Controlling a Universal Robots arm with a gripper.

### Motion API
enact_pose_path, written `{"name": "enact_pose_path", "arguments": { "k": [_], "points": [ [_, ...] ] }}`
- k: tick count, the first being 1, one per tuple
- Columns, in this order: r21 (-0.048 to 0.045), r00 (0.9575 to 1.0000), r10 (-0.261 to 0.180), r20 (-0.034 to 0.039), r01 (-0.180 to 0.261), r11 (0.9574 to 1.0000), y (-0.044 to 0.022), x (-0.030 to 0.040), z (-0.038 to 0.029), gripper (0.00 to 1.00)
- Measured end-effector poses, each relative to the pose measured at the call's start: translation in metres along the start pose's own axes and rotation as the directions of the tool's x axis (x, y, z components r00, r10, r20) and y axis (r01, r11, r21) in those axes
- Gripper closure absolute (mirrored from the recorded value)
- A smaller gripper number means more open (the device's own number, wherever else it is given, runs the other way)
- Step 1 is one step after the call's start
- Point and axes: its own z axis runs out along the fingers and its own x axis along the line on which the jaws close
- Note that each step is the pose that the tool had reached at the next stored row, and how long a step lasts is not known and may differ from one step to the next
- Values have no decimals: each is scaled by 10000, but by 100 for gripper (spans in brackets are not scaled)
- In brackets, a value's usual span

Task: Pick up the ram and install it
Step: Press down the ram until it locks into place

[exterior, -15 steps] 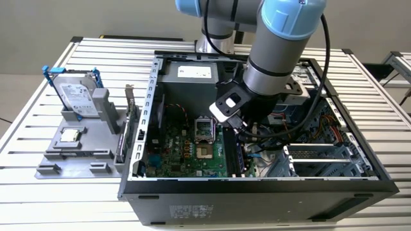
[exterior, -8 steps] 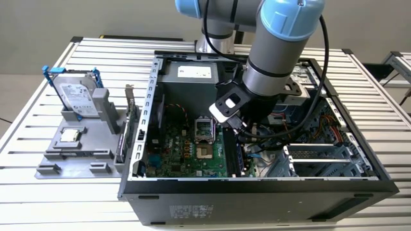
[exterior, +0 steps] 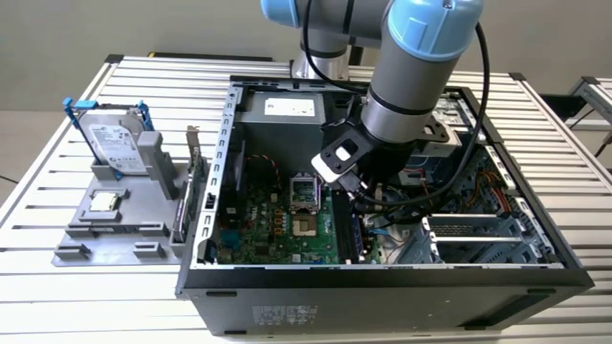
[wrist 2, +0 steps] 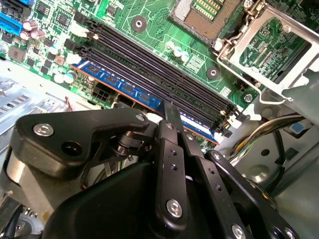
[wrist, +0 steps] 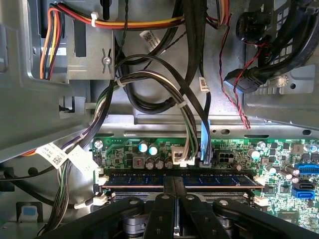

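Gripper (wrist 2: 172,112) closed on the ram (wrist 2: 124,88), fingers pinching its middle. Ram sits in the outermost black slot (wrist 2: 149,69) on the motherboard (exterior: 277,218), at the socket's (exterior: 302,190) 3 o'clock in the exterior view.

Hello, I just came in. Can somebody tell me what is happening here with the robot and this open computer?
A single robot arm is reaching down into an open computer case that lies on a slatted metal table. Its gripper is closed on the ram, a thin blue stick, in both wrist views. The stick sits along the outermost of the black memory slots on the green motherboard, with the fingers gripping it at its middle. Whether it is fully seated cannot be told. A hard drive stands on a grey holder outside the case.
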Motion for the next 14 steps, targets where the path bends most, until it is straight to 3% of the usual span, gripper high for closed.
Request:
{"name": "enact_pose_path", "arguments": {
  "k": [9,14],
  "points": [
    [-1,10000,1,0,-1,10000,0,0,-9,100],
    [-10,10000,-1,-41,1,10000,-2,3,-63,100]
  ]
}}
